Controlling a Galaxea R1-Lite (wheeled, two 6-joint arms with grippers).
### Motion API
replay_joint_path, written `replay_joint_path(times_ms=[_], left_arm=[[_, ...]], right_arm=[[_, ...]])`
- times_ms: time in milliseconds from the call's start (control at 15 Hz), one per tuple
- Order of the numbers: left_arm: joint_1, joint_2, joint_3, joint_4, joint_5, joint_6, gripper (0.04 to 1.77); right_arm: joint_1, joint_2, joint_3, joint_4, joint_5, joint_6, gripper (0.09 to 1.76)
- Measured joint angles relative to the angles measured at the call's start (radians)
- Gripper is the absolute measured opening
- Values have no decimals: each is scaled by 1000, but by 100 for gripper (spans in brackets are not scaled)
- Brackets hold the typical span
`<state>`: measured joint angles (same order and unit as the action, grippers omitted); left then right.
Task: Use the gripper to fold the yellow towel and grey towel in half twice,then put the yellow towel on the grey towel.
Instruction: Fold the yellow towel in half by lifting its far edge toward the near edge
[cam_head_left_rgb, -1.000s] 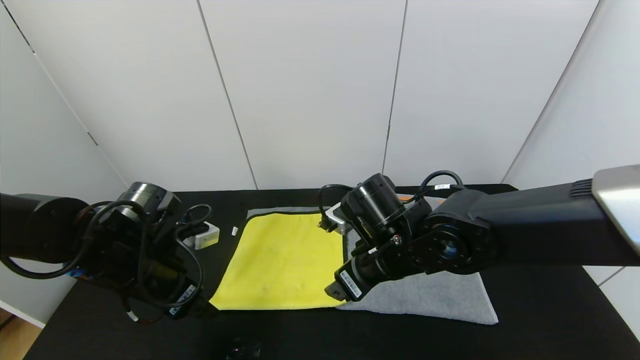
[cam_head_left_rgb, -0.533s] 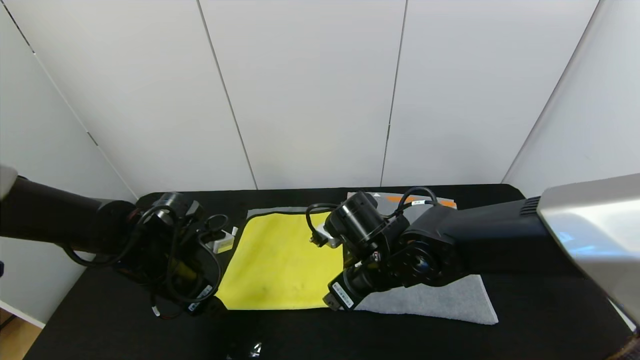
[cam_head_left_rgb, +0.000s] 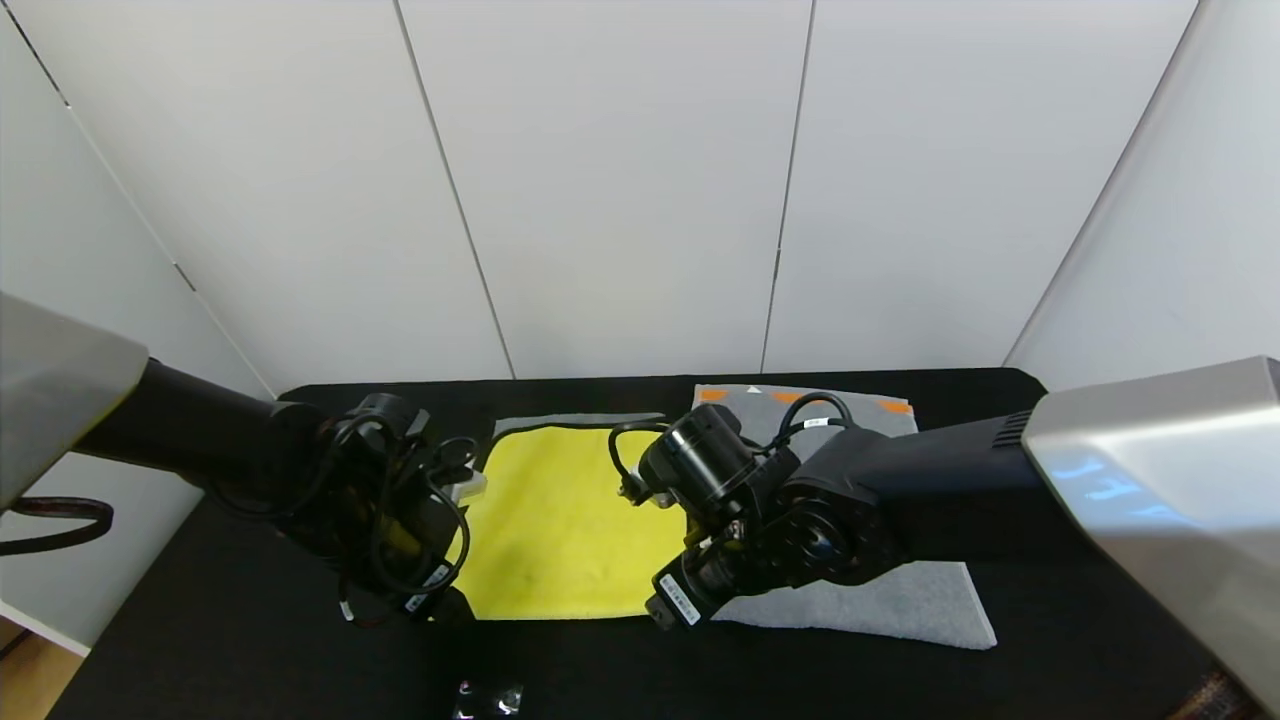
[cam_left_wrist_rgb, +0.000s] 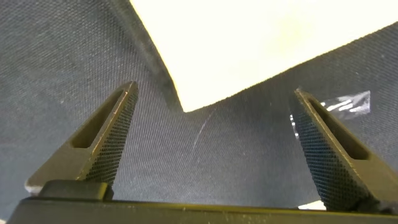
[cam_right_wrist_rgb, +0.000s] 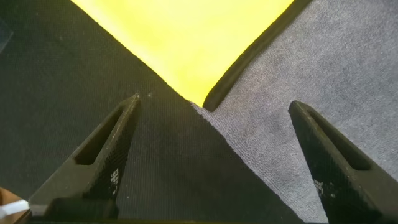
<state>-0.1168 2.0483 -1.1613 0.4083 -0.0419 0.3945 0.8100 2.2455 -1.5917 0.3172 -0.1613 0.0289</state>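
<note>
Black table before white wall panels; both grippers gape over yellow towel corners

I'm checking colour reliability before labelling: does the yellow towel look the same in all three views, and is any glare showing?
Head view: the yellow towel is evenly bright yellow. Left wrist view: its corner is washed out to pale cream, overexposed. Right wrist view: its corner is saturated yellow beside the grey towel. Glare: a shiny patch on the table in the left wrist view.
</note>
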Motion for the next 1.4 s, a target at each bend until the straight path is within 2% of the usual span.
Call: replay_joint_path(times_ms=[733, 1000, 1200, 1400], left_arm=[[22, 35, -14, 2, 9, 45, 172], [22, 55, -30, -1, 31, 46, 172], [21, 64, -34, -1, 31, 46, 122], [19, 69, -37, -5, 30, 44, 86]], right_arm=[[1, 11, -4, 0, -24, 10, 171], [0, 11, -4, 0, -24, 12, 171], [0, 10, -4, 0, -24, 13, 171], [0, 11, -4, 0, -24, 13, 171]])
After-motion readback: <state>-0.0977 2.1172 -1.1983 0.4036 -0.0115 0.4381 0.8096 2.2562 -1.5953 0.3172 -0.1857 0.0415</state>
